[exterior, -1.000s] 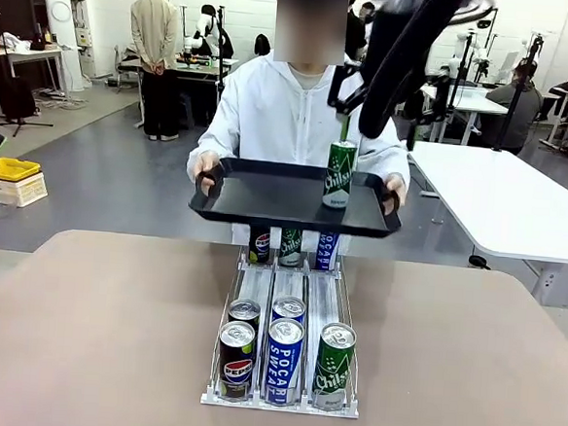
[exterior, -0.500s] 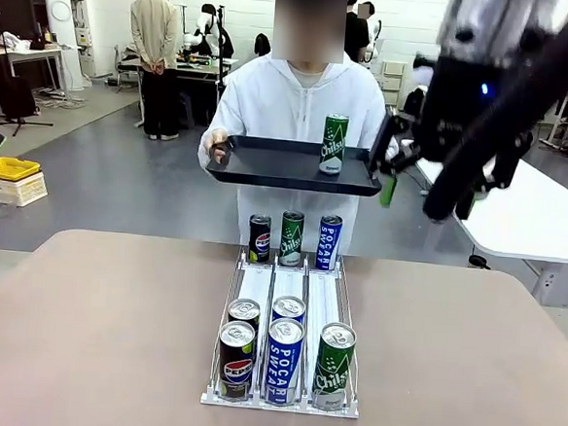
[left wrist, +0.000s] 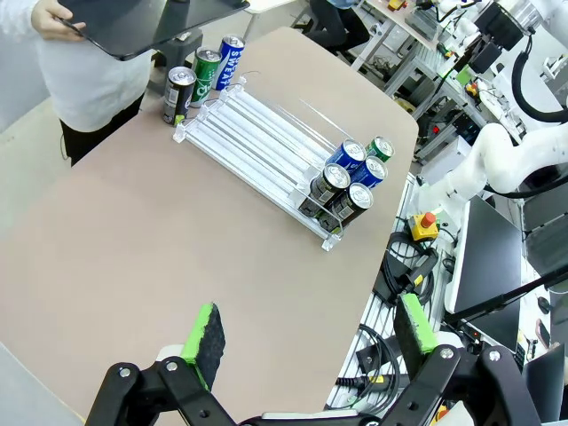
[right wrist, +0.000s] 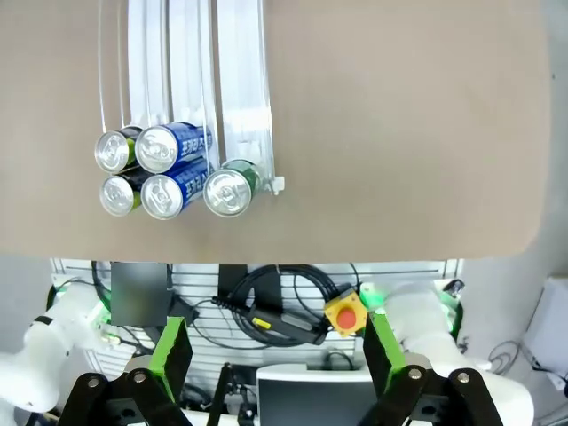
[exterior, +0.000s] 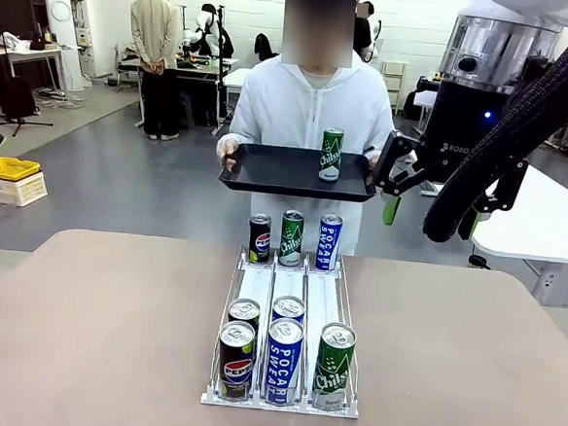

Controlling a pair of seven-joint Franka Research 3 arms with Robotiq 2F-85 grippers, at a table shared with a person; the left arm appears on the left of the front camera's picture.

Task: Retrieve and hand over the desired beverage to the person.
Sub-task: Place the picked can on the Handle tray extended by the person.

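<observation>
— Where is the drink?
— The green can point(exterior: 332, 154) stands upright on the tray point(exterior: 268, 169), which the person point(exterior: 311, 103) holds level so it won't tip. It sits beside the right gripper point(exterior: 432, 214), outside its jaws, untouched.
— And the jaws?
— Both spread wide, empty. The left gripper point(left wrist: 311, 330) hangs high, the rack point(left wrist: 257, 133) well ahead of its fingers, probably parked clear of the handover.

Green can point(exterior: 332, 154) with white lettering, black tray point(exterior: 267, 170), white jacket point(exterior: 281, 110), beige table point(exterior: 90, 336)
</observation>
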